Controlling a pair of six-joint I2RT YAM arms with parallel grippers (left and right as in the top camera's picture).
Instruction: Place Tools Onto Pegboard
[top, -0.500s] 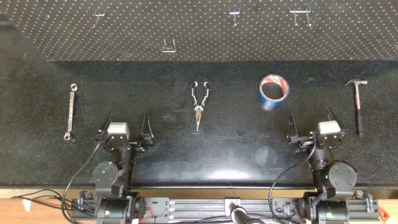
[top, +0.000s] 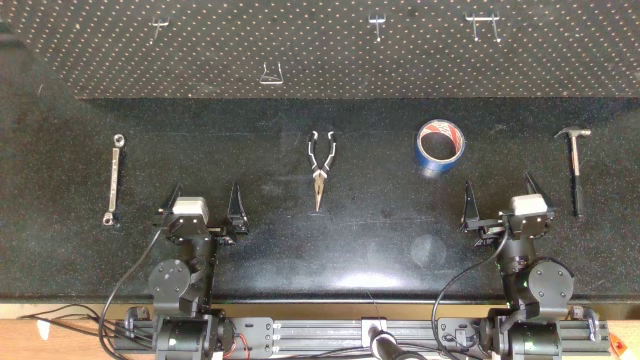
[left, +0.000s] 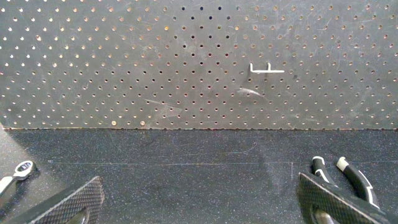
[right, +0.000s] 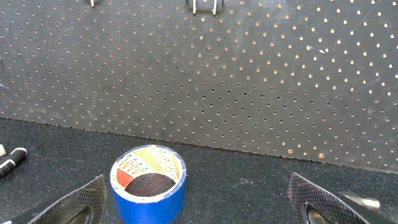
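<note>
Four tools lie on the black table in front of the pegboard (top: 330, 45). A silver wrench (top: 113, 179) is at the far left, its head (left: 20, 169) seen in the left wrist view. Black-and-white pliers (top: 320, 164) lie in the middle, handles (left: 345, 177) toward the board. A blue tape roll (top: 439, 146) (right: 149, 183) stands right of centre. A hammer (top: 574, 165) lies at the far right. My left gripper (top: 204, 200) rests open between wrench and pliers. My right gripper (top: 497, 195) rests open just in front of the tape. Both hold nothing.
Metal hooks stick out of the pegboard: one at the upper left (top: 160, 22), a triangular one (top: 271, 73) low in the middle, one (top: 376, 20) right of centre and a double hook (top: 482, 20) farther right. Metal rails and cables lie around the arm bases.
</note>
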